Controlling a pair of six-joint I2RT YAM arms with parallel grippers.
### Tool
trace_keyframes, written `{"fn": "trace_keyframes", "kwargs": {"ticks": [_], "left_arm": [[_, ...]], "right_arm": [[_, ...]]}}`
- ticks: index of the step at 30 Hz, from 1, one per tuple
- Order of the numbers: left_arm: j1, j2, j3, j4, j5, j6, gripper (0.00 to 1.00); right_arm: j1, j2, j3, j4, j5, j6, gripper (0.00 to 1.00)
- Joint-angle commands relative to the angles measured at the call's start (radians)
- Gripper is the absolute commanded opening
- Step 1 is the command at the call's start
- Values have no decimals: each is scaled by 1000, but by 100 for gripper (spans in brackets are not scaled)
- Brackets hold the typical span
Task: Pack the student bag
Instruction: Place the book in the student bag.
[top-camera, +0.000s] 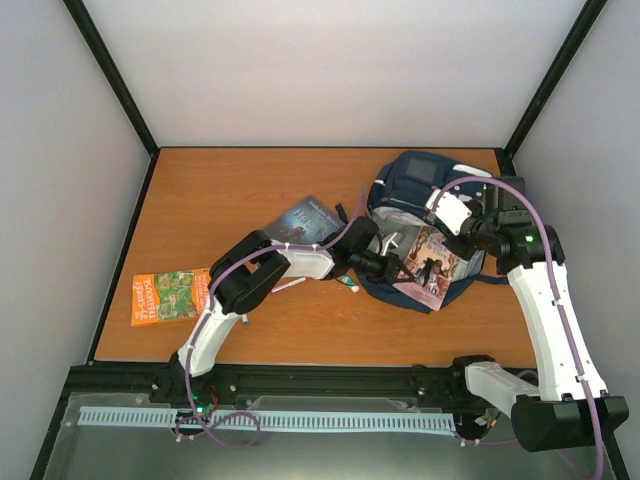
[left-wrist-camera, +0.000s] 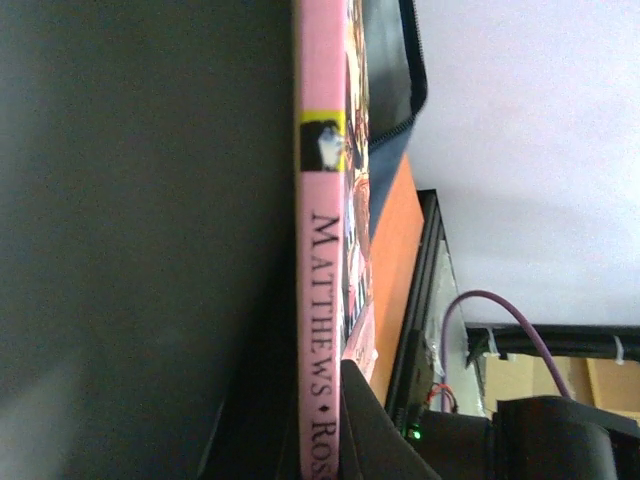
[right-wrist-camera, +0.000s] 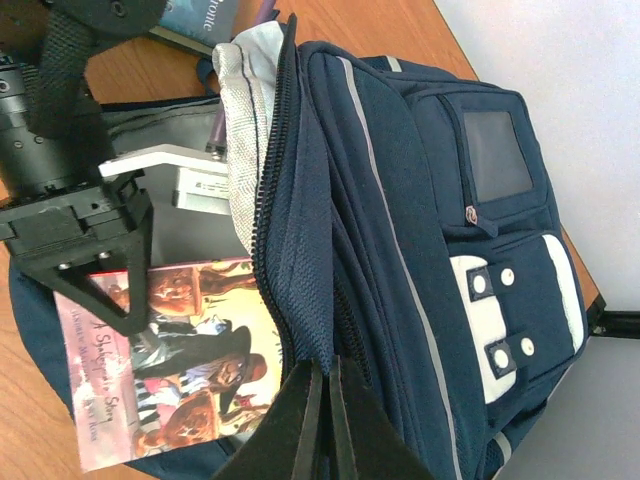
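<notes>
The student bag lies at the far right part of the table, with its main pocket unzipped and open toward the arms. The right gripper has its 2 fingers pressed together on the zipper edge of the bag. The left gripper pinches 1 pink book near its corner, and this book lies in the mouth of the bag. An orange book and a dark book lie on the table, left of the bag.
</notes>
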Motion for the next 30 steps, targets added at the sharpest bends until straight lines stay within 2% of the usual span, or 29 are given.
{"fn": "trace_keyframes", "kwargs": {"ticks": [1, 12, 14, 18, 20, 25, 30], "left_arm": [[30, 19, 72, -129, -106, 110, 1], [40, 85, 188, -304, -314, 153, 1], [40, 77, 190, -323, -351, 160, 4], [38, 35, 167, -345, -399, 174, 21], [36, 0, 142, -344, -419, 177, 25], [17, -91, 54, -353, -509, 181, 44], [-11, -166, -41, -338, -547, 148, 51]], "right_arm": [[5, -42, 9, 39, -42, -9, 3], [5, -44, -18, 54, -53, -15, 3], [5, -43, -17, 58, -52, -14, 3], [5, -43, -31, 65, -49, -8, 3], [5, -44, -38, 69, -50, -5, 3], [6, -44, -48, 82, -52, 5, 3], [5, -38, -52, 95, -52, 14, 3]]}}
